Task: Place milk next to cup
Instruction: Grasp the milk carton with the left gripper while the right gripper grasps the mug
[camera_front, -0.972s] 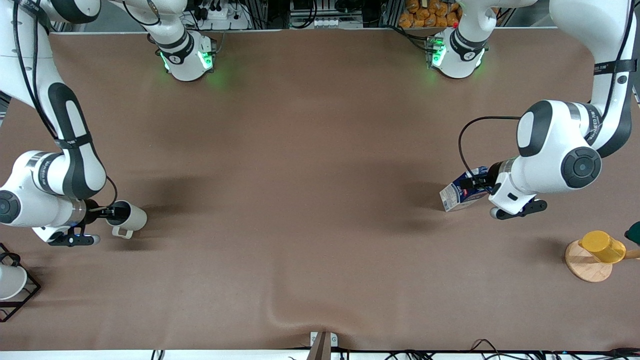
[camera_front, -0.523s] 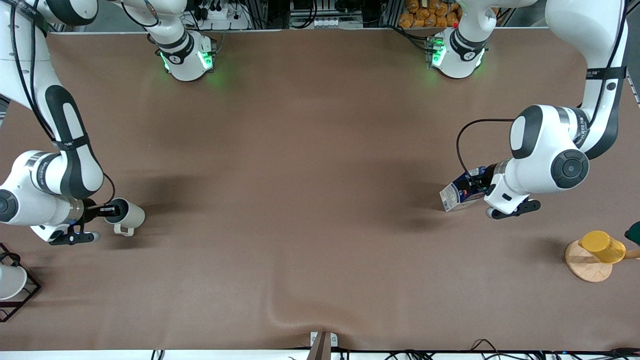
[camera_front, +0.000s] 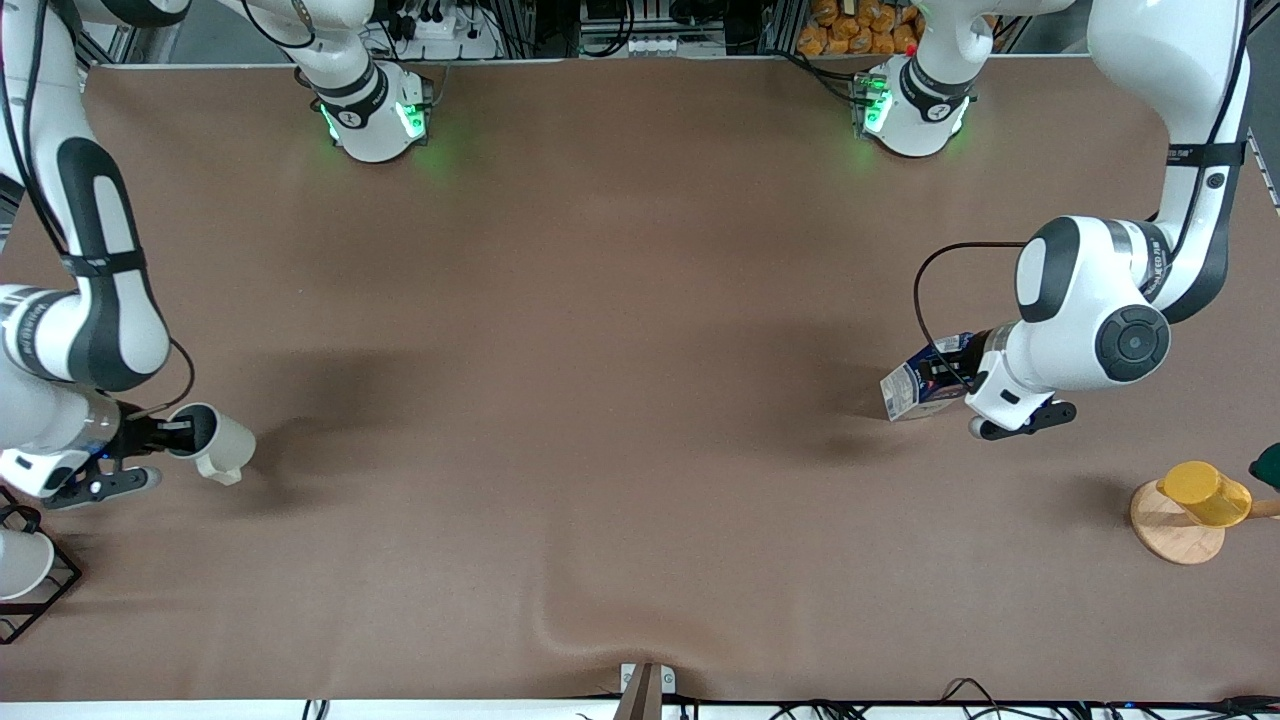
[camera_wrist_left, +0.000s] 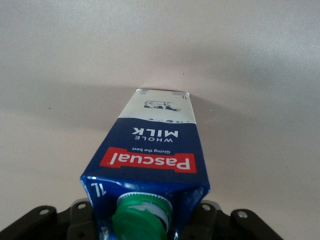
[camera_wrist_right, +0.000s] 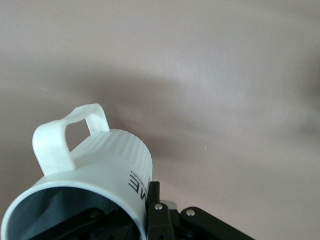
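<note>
The milk carton (camera_front: 920, 382) stands tilted at right of frame on the brown surface (camera_front: 600, 400), grasped at its top by the left gripper (camera_front: 962, 372). At far left, the right gripper (camera_front: 165, 437) is clenched on the mug (camera_front: 215, 448) rim.

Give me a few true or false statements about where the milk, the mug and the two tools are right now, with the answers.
1. The left tool grips the milk carton near its top. True.
2. The right tool is shut on the mug rim. True.
3. The carton and mug stand side by side. False: they are at opposite ends of the table.
4. The yellow cup sits in a wire rack. False: it hangs on a wooden mug stand.
</note>
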